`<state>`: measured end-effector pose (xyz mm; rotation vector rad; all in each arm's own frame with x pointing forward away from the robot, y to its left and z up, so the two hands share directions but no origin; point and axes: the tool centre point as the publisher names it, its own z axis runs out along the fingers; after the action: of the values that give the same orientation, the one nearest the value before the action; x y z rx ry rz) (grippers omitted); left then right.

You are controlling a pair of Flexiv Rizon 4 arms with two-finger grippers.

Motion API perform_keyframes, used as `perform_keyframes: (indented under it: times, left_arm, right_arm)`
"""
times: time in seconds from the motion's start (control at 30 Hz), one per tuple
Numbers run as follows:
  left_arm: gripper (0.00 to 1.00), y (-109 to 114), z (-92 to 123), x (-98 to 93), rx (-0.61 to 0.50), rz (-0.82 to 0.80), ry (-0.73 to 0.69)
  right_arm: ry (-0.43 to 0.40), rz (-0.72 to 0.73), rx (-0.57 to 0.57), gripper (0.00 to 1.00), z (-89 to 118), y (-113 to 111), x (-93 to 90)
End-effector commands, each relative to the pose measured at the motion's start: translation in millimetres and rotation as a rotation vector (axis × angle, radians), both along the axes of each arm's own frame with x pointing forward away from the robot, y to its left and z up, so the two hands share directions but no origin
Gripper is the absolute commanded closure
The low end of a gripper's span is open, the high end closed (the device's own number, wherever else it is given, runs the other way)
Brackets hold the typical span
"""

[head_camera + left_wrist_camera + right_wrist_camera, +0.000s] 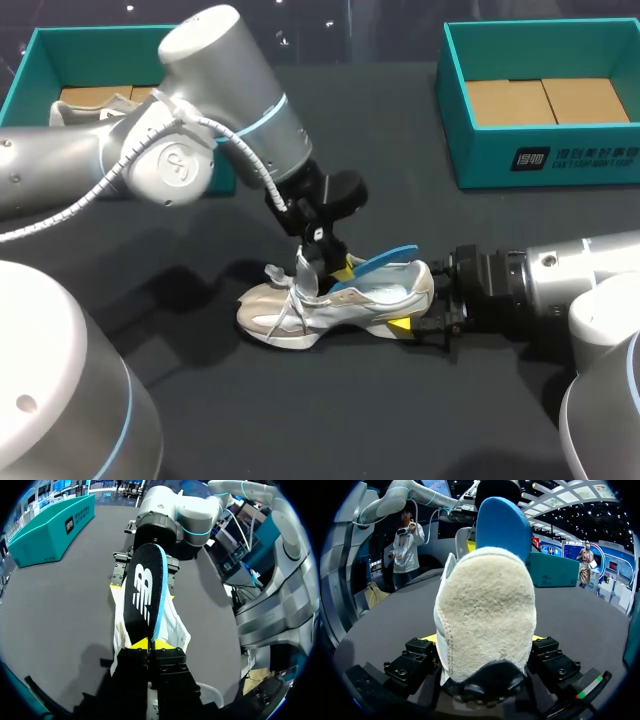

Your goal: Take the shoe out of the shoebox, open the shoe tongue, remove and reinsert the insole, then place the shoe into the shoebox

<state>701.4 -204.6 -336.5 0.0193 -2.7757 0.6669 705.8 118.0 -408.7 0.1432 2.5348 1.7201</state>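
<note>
A cream and white shoe [320, 303] lies on the dark table, toe toward my left. My right gripper [420, 298] is shut on its heel, one finger on each side; in the right wrist view the suede heel [485, 605] fills the gap between the fingers [415, 657]. My left gripper [338, 266] hangs over the shoe's opening, shut on the middle of the insole [385, 260]. The insole slants up out of the shoe toward the heel. In the left wrist view its black top with blue edge [145, 592] runs ahead of the left gripper [150, 644], above the shoe [172, 627].
A teal shoebox [35, 60] at the back left holds another pale shoe [95, 108]. A second teal shoebox [540, 155] with a cardboard floor stands at the back right. My left arm's elbow [215, 100] looms over the left box.
</note>
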Motion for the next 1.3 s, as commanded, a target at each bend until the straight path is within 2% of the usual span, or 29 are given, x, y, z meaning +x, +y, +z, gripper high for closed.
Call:
perform_keyframes:
  times: [0.03,0.37,0.77,0.8,0.83,0.93,1.13,1.17,1.3]
  left_arm:
    - [1.00,-7,0,0.4,0.003,0.003,0.001]
    - [1.00,-19,7,-4.7,-0.018,0.046,-0.036]
    - [1.00,-33,-2,-8.2,0.010,0.120,-0.085]
    - [0.94,-33,-1,-8.3,0.010,0.124,-0.087]
    - [0.84,-32,0,-8.3,0.006,0.134,-0.092]
    - [0.64,-30,4,-8.6,-0.012,0.161,-0.117]
    - [0.51,-29,10,-12.7,-0.047,0.204,-0.177]
    - [0.45,-30,10,-13.0,-0.053,0.214,-0.188]
    - [0.46,-37,11,-15.0,-0.075,0.230,-0.229]
  right_arm:
    - [0.000,-0.001,-0.003,1.00,-1,-1,-0.5]
    - [0.000,-0.001,-0.003,1.00,-1,-1,-0.5]
    - [0.000,-0.001,-0.003,1.00,-1,-1,-0.5]
    - [0.000,-0.001,-0.003,1.00,-1,-1,-0.5]
    - [0.000,-0.001,-0.003,1.00,-1,-1,-0.5]
    - [0.000,-0.001,-0.003,1.00,-1,-1,-0.5]
    - [0.000,-0.001,-0.003,1.00,-1,-1,-0.5]
    - [0.000,-0.001,-0.003,1.00,-1,-1,-0.5]
    - [0.000,-0.001,-0.003,1.00,-1,-1,-0.5]
